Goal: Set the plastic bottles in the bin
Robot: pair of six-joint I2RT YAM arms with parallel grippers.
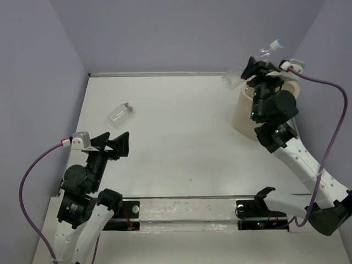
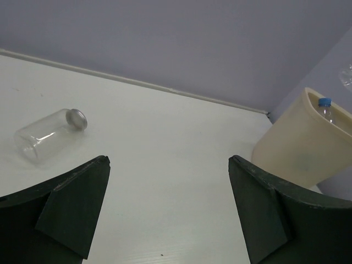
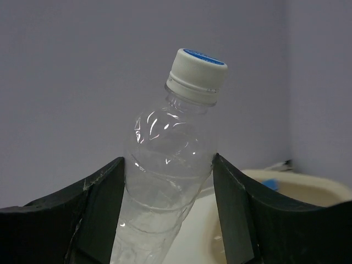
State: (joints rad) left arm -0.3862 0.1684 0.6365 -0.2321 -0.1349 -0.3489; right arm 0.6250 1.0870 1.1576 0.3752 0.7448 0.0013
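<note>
My right gripper [image 1: 258, 68] is shut on a clear label-less plastic bottle [image 1: 265, 54] with a white, blue-topped cap. It holds the bottle tilted in the air by the far rim of the cream-beige bin [image 1: 242, 113]. In the right wrist view the bottle [image 3: 165, 159] sits between both fingers, with the bin's rim [image 3: 308, 187] behind. A short stubby clear bottle [image 1: 120, 114] lies on its side on the table, ahead of my open, empty left gripper [image 1: 113, 144]. The left wrist view shows this bottle [image 2: 49, 135], the bin [image 2: 308, 143] and a blue-capped bottle [image 2: 325, 107] standing in the bin.
The white table [image 1: 181, 132] is enclosed by lilac walls at the back and both sides. The bin stands at the back right corner. A mounting rail [image 1: 187, 212] runs along the near edge between the arm bases. Purple cables trail from both wrists.
</note>
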